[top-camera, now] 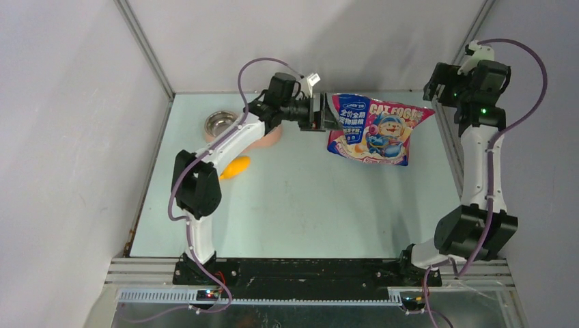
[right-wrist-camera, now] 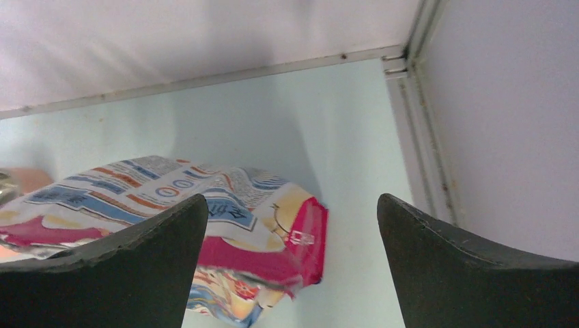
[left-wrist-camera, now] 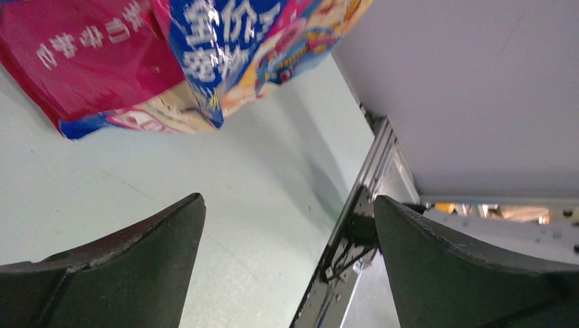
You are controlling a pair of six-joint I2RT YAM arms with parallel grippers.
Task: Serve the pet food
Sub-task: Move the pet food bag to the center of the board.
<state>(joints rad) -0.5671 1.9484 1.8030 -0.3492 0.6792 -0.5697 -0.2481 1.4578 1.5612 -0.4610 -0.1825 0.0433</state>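
The pet food is a glossy blue, pink and red "CAT FOOD" bag (top-camera: 374, 130) lying flat at the back right of the table; no kibble shows. My left gripper (top-camera: 325, 113) hangs open right at the bag's left edge. In the left wrist view the bag (left-wrist-camera: 171, 61) fills the upper left, beyond the open gripper (left-wrist-camera: 288, 205), with nothing between the fingers. My right gripper (top-camera: 432, 92) is raised near the back right corner, open, just off the bag's right end. The right wrist view has the bag (right-wrist-camera: 239, 225) below the open gripper (right-wrist-camera: 292, 201), behind the left finger.
A pink feeder (top-camera: 270, 137) with a steel bowl (top-camera: 220, 124) sits at the back left, partly under the left arm. An orange scoop (top-camera: 235, 167) lies in front of it. Walls close in at the back and both sides; a metal rail (right-wrist-camera: 416, 137) runs along the right edge.
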